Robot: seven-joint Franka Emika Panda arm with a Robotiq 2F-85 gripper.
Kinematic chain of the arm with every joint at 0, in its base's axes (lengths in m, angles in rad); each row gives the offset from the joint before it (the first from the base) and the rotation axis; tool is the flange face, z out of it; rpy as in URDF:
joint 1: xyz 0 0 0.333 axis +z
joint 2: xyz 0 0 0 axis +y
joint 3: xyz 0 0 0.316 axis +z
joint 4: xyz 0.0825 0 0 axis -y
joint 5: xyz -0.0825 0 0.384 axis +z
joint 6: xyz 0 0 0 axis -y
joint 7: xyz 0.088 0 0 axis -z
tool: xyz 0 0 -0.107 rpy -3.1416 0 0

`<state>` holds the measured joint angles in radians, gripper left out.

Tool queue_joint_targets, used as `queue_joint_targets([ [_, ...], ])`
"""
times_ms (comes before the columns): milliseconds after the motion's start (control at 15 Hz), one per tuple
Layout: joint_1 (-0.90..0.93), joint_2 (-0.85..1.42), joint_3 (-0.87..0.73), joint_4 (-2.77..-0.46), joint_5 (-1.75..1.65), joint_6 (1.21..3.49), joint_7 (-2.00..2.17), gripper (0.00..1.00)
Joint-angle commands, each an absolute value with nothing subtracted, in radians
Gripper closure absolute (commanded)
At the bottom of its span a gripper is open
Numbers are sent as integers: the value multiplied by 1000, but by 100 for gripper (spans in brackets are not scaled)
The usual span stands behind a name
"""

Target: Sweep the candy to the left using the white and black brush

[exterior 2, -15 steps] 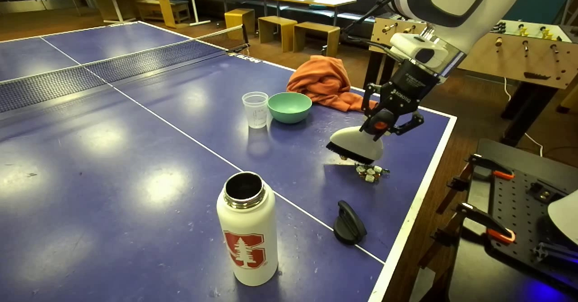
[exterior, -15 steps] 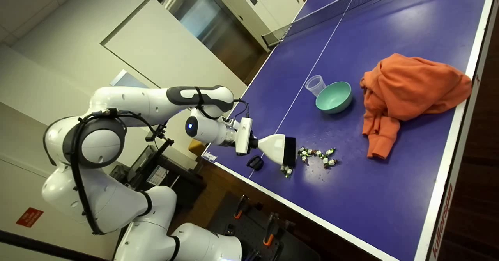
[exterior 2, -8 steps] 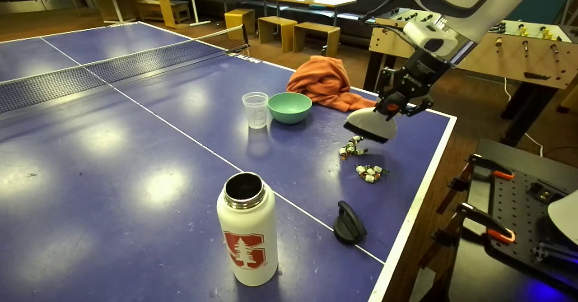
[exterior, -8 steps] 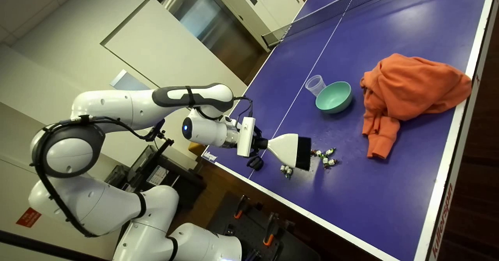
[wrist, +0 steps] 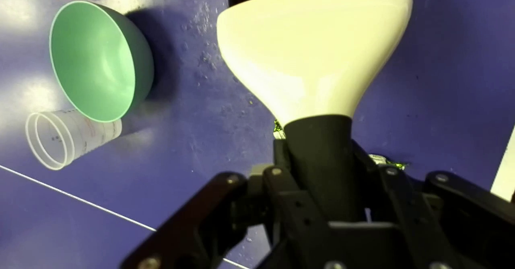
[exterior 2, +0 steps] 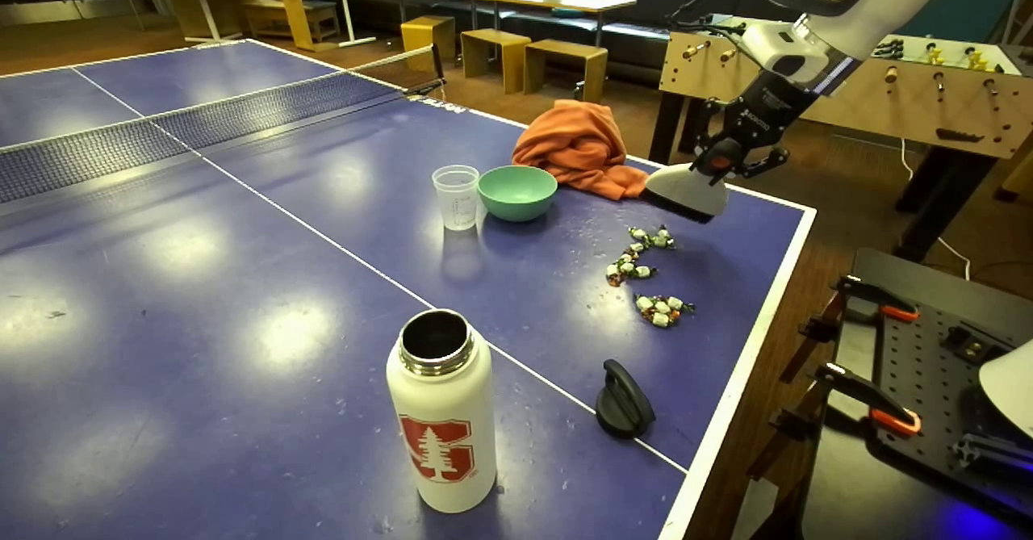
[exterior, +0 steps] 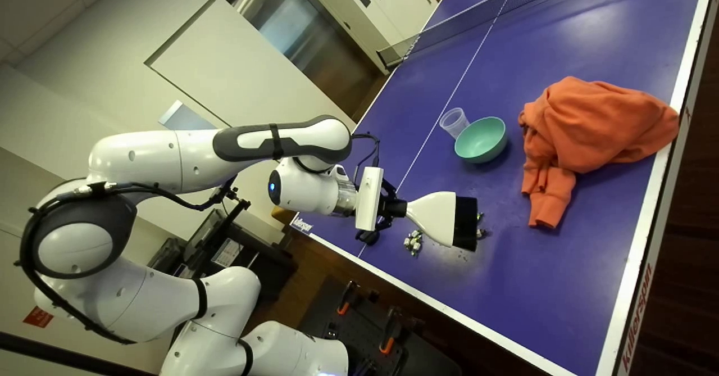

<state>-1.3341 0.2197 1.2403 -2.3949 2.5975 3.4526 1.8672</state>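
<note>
Holding a white and black brush by its handle, the gripper is closed on it from both sides. In an exterior view the bristles hang above the table; the candy lies there as a compact near pile and a looser far string, right of the bowl.

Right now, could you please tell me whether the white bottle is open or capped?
Open: the white bottle shows its bare metal neck and dark, uncovered mouth.
</note>
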Motion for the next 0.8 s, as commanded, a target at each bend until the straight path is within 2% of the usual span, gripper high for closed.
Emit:
queue_joint_targets([
  [0, -1328, 224, 1240, -2396, 2598, 3453, 1868, 63],
  [200, -1318, 224, 1242, -2396, 2598, 3453, 1869, 63],
  [267, -1313, 215, 1235, -2392, 2596, 3450, 1876, 88],
  [733, -1248, 232, 1140, -2382, 2566, 3453, 1864, 88],
])
